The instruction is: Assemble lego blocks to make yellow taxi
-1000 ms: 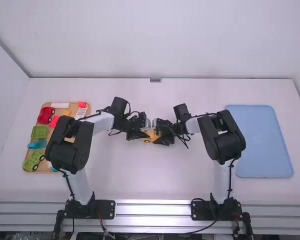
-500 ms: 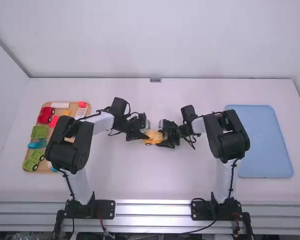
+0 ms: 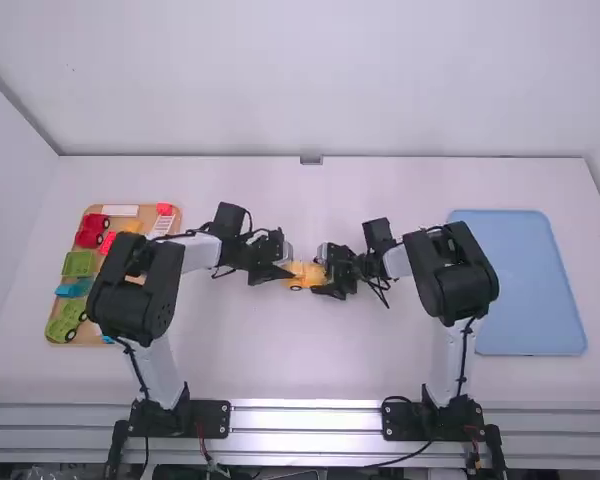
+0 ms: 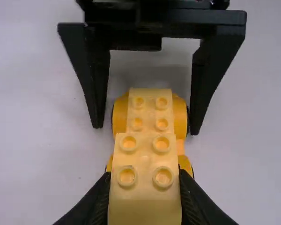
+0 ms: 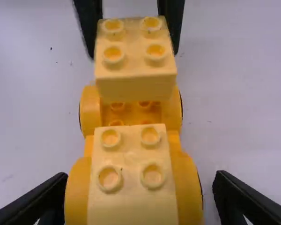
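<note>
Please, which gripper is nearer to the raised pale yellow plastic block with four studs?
The left gripper: its fingers hold the block over the orange plastic wheeled base. The right gripper is farther, open around the base's other end.

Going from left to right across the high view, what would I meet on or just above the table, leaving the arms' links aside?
Tray of coloured blocks → left gripper → partly built yellow car → right gripper → blue tray.
</note>
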### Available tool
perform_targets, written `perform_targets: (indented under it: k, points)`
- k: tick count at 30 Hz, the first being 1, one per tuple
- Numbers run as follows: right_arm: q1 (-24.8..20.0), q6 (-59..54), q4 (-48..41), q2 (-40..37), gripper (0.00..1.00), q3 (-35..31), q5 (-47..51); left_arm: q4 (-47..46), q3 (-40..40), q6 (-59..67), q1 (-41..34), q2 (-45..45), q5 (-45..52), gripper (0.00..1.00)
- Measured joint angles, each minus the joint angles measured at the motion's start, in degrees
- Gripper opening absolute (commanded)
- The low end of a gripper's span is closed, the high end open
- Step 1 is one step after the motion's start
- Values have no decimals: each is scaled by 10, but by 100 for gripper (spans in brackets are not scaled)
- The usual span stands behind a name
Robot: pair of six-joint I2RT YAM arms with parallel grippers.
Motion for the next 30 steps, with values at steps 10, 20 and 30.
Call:
perform_targets:
  k: [10, 20, 30]
  points:
    - [9, 34, 79, 0, 82, -28, -47, 20, -10, -3, -7, 0, 7, 2]
    - [22, 42, 79, 0, 77, -28, -36, 52, -36, -19, -7, 0, 10, 2]
    - [29, 51, 93, 18, 79, -3, -30, 51, -36, -19, -7, 0, 9, 2]
